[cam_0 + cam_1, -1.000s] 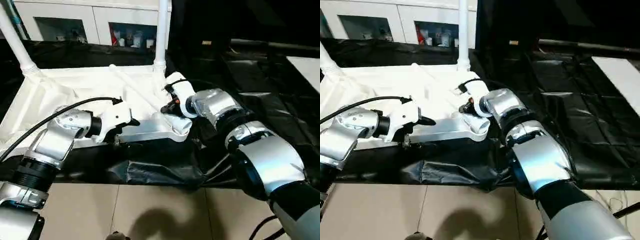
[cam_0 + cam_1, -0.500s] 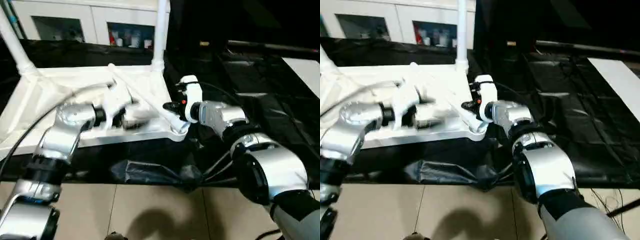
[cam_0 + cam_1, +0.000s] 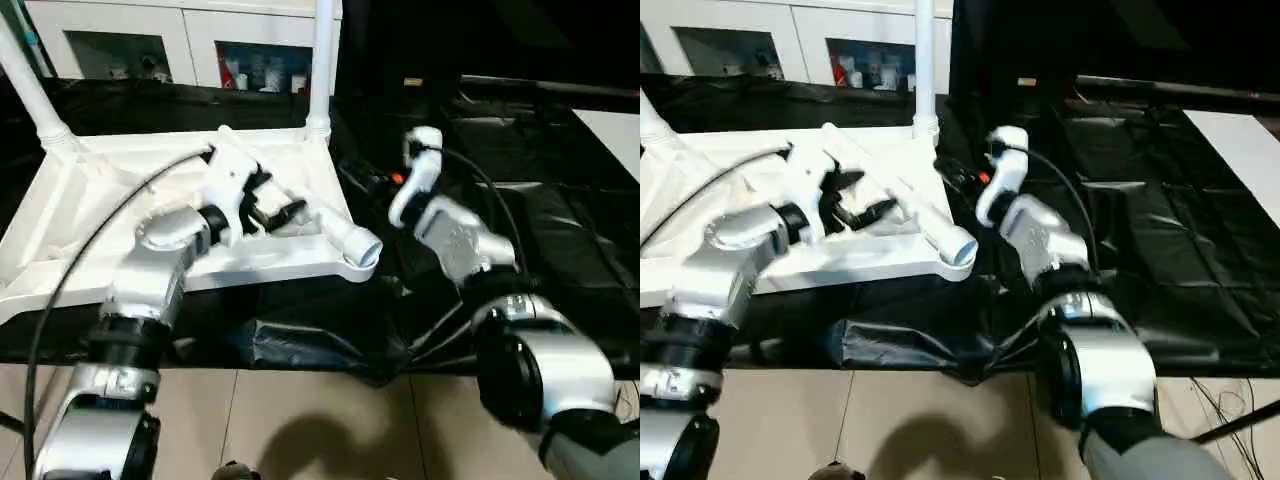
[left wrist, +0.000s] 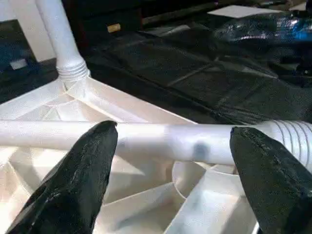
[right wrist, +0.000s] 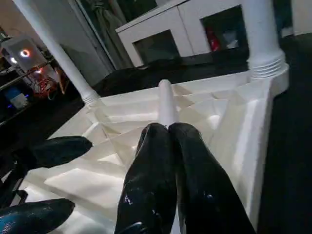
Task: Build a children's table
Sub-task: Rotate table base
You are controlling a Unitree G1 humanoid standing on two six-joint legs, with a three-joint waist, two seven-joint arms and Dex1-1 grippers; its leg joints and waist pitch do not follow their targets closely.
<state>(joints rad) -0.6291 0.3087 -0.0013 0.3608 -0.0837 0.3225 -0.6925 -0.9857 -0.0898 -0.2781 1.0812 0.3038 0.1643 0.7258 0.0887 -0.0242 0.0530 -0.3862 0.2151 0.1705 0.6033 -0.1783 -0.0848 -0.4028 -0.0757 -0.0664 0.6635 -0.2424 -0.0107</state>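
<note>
The table top (image 3: 120, 190) is lying upside down on the black-covered desk (image 3: 560, 230), ribbed underside facing up. Two legs are already standing in the far corner sockets: the far left leg (image 3: 30, 90) leans a bit, and the far right leg (image 3: 322, 60) looks upright.

A loose leg (image 3: 300, 205) lies diagonally across the underside, its threaded end poking out over the near right corner. The left claw (image 3: 275, 212) hovers right over that leg with its two black fingers (image 4: 87, 161) spread wide apart. In the left wrist view the tube runs just beyond the fingertips, spanning the gap between them, and I can't see either finger touching it.

The right claw (image 3: 368, 182) is off to the right of the top, above the black sheet, just beside the far right leg's corner. Its fingers (image 5: 161, 170) are pressed together with nothing between them, pointing toward the top.
</note>
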